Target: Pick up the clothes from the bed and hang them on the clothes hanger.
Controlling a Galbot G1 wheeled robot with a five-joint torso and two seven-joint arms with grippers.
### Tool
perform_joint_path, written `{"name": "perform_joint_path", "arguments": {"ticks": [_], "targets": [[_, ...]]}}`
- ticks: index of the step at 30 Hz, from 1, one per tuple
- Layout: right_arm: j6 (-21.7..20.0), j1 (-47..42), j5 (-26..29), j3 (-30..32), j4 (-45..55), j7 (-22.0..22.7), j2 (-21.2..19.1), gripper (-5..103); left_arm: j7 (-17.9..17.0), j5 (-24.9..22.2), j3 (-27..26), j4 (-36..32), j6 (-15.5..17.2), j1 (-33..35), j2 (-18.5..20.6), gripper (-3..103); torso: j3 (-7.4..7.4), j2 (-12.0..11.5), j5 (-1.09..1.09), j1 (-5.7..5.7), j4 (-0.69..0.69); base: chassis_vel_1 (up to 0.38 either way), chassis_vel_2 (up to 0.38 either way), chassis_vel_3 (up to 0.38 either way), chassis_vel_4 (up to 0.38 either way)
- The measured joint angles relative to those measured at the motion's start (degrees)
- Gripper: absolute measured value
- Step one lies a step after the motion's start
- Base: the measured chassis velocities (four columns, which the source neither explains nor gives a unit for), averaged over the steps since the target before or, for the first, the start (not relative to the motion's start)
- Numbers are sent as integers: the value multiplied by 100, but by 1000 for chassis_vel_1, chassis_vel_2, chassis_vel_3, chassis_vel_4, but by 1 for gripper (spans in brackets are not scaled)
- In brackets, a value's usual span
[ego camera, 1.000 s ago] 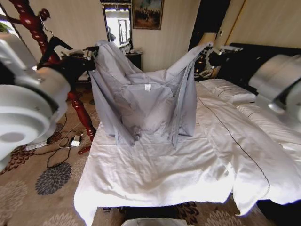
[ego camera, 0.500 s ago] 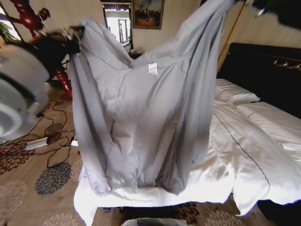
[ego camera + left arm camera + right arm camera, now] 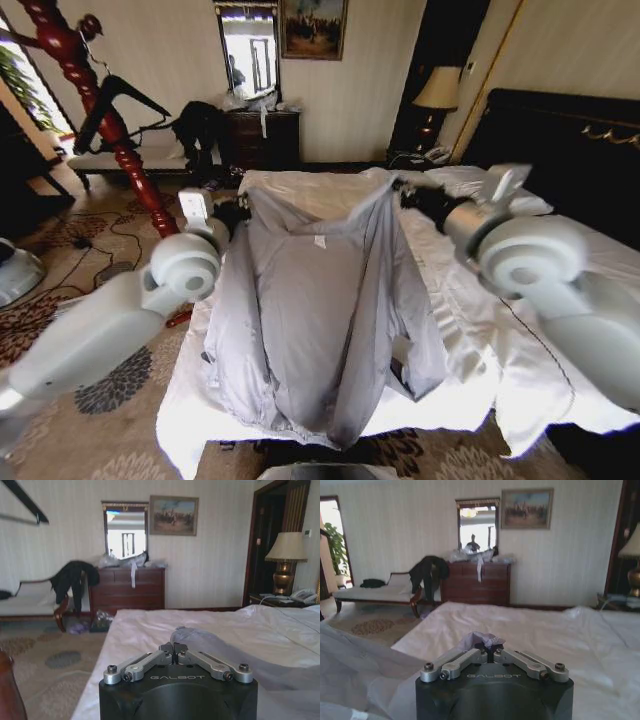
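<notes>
The clothes, a light grey jacket point(image 3: 310, 300), lie spread open-side up on the white bed point(image 3: 500, 330), hem hanging over the foot edge. My left gripper point(image 3: 236, 212) is shut on one shoulder, and my right gripper point(image 3: 404, 190) is shut on the other. In the left wrist view the gripper point(image 3: 174, 650) pinches a fold of the jacket point(image 3: 260, 665). The right wrist view shows that gripper point(image 3: 487, 647) shut on a grey tuft, the jacket point(image 3: 350, 665) trailing aside. The black clothes hanger point(image 3: 125, 100) hangs on the red coat stand, far left.
The red coat stand point(image 3: 95, 110) rises left of the bed over cables point(image 3: 110, 270) on the patterned carpet. Behind it are a bench point(image 3: 110, 160), a black garment heap point(image 3: 195, 125) and a dark dresser point(image 3: 262, 135). A lamp point(image 3: 437, 90) and black headboard point(image 3: 560, 140) stand right.
The jacket hung high in the air between both raised grippers; now both arms have come down and stretch forward, and the jacket lies flat on the bed.
</notes>
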Motion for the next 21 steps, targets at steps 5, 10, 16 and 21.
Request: {"name": "perform_joint_path", "arguments": {"ticks": [5,10,16,21], "targets": [[14,210,-382,-611,-839,6,730,0,246,392,-156,511,-143,424,-442,1,1,0,2,2,-1,0,0,0,0],[95,374,-737,-1043,-1427,-137,1020,0,531,965,-237,1133,-277,652,-737,1,1,0,-1,1,3,0,0,0,0],[157,415,-1263,-1417,-2110,-365,1400,0,704,1421,-196,1944,-443,692,-1243,1,1,0,0,1,0,0,0,0,0],[213,386,-1587,-1514,-2706,-471,1670,0,819,1633,-4,2478,-541,511,-1545,1,1,0,1,2,-4,0,0,0,0]]}}
